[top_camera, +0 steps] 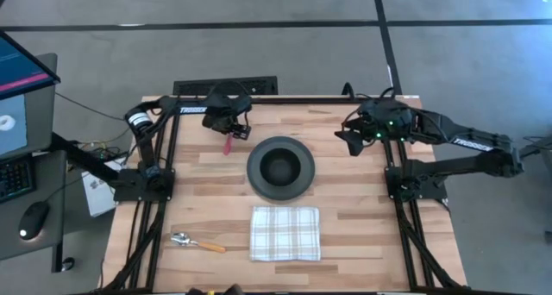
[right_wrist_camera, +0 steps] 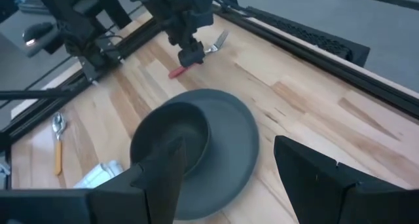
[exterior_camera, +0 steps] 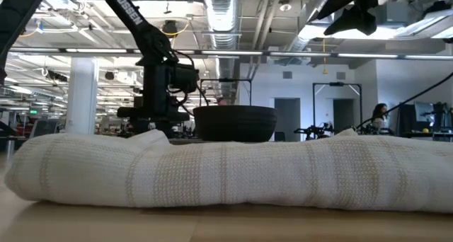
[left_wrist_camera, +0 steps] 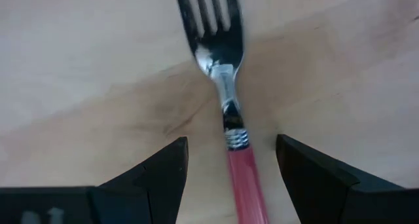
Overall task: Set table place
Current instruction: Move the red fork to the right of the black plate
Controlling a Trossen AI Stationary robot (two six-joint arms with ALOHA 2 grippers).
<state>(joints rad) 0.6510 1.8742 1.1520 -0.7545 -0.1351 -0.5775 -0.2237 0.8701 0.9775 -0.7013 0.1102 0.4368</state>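
The pink-handled fork (left_wrist_camera: 230, 112) lies flat on the wooden table (top_camera: 354, 235) at the far left, tines (left_wrist_camera: 208, 11) away from the camera. My left gripper (left_wrist_camera: 230, 149) points down over it, open, one finger on each side of the pink handle (left_wrist_camera: 245, 181) without touching it. The same gripper (right_wrist_camera: 190, 52) shows over the fork (right_wrist_camera: 196, 57) in the right wrist view. The dark plate (top_camera: 304, 170) carries the black bowl (top_camera: 280, 164) at the table's middle. My right gripper (top_camera: 352, 141) hangs open above the far right, clear of everything.
A checked cloth napkin (top_camera: 285, 233) lies near the front edge, filling the foreground of the low view as a folded napkin (exterior_camera: 226, 171). An orange-handled spoon (top_camera: 197, 241) lies to its left. Black rails (top_camera: 164, 157) run along both sides of the table.
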